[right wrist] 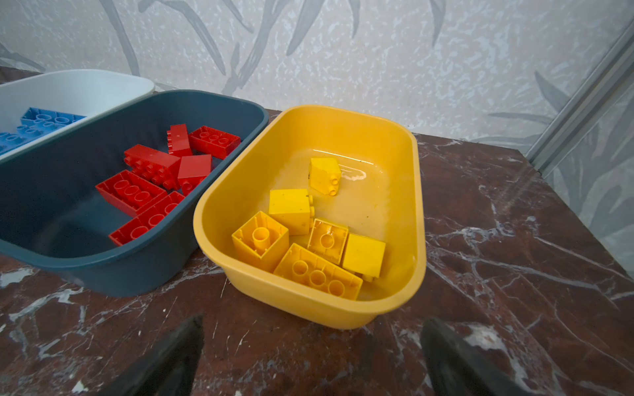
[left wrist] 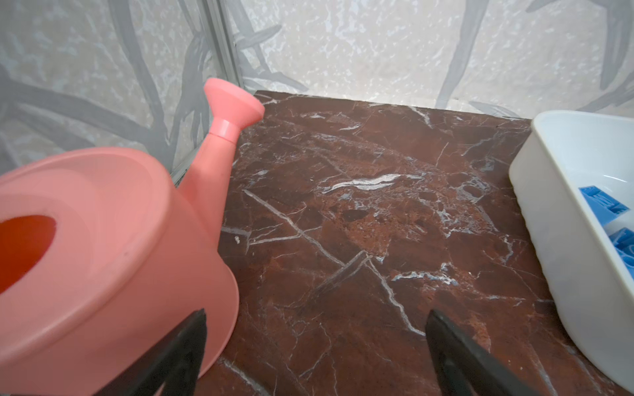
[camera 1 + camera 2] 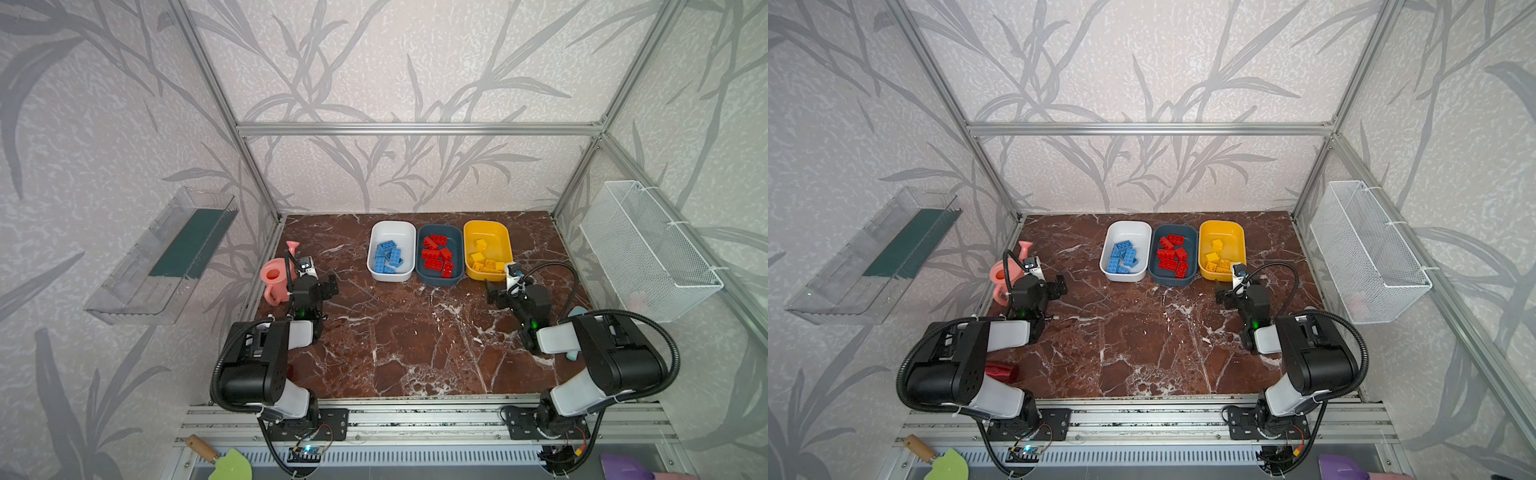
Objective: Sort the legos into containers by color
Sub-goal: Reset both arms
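Three containers stand in a row at the back of the marble table. The white container holds the blue legos. In the dark teal container lie the red legos, and the yellow container holds the yellow legos. In a top view I see no legos loose on the table. My left gripper is open and empty beside the pink watering can, left of the white container. My right gripper is open and empty just in front of the yellow container.
A pink watering can stands close by my left gripper's finger at the table's left edge. A white wire mesh basket hangs on the right wall and a clear shelf on the left wall. A shiny red object lies under my left arm.
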Tool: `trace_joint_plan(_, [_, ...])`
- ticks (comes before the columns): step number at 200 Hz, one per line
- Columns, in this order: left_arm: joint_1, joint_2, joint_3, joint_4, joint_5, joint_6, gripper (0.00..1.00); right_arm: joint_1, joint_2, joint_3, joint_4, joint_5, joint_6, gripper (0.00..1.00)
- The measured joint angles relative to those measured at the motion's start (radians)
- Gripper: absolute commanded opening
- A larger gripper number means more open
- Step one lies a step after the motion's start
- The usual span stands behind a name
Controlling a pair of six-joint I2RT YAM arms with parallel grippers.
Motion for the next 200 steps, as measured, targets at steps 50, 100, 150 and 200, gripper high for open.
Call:
trace_joint_plan(50, [-0.006,0.003,-0.115,0.069,-0.095,-0.025,0.99,0.0,0.001,-0.064,0.07,-0.003,0.0,0.99])
trace_joint_plan(100, [-0.02,0.004,0.002,0.032,-0.102,-0.015,0.99,0.0,0.001,-0.053,0.068,-0.005,0.0,0.99])
trace_joint_plan(150, [-0.019,0.0,-0.022,0.03,-0.115,-0.016,0.99,0.0,0.001,-0.032,0.051,0.003,0.0,0.99])
trace_joint_plan(200, [-0.021,0.022,-0.119,0.114,-0.152,-0.02,0.99,0.0,0.001,-0.032,0.051,0.003,0.0,0.99])
